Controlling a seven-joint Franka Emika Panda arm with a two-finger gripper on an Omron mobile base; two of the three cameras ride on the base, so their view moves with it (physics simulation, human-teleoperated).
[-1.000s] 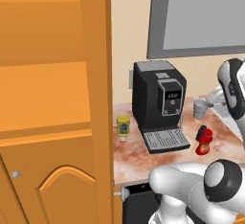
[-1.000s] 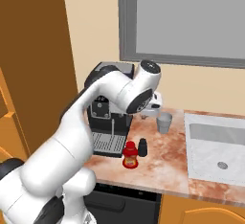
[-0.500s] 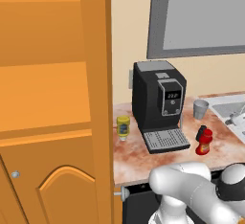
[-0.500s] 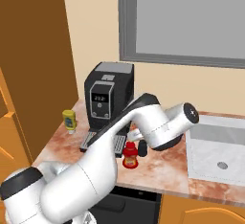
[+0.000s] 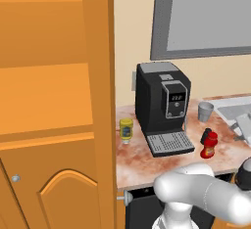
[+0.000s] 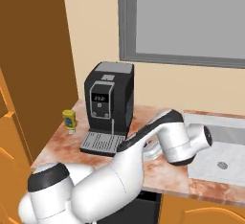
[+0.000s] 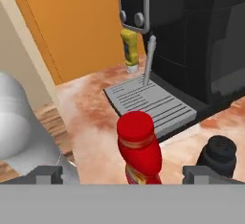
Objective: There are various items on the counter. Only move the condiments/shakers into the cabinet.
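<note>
The gripper [image 7: 122, 173], jaws spread wide, frames the ketchup bottle [image 7: 139, 147] on the counter [image 7: 91, 117]; shaker [image 7: 217, 153] at three o'clock, mustard bottle [image 7: 130, 50] at twelve. The left base view adds a cup [image 5: 206, 111] and cabinet [image 5: 54, 101].

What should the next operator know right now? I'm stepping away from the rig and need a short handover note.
Gripper: open, empty, lined up on the ketchup bottle, its fingertips still short of it.
Ketchup bottle: upright on the counter, in front of the coffee machine's right corner.
Black shaker: on the counter just beside the ketchup.
Mustard bottle: on the counter between the coffee machine and the cabinet.
Done: nothing visibly in the cabinet yet.
Left: all three condiments. The grey cup and coffee machine stay put.
</note>
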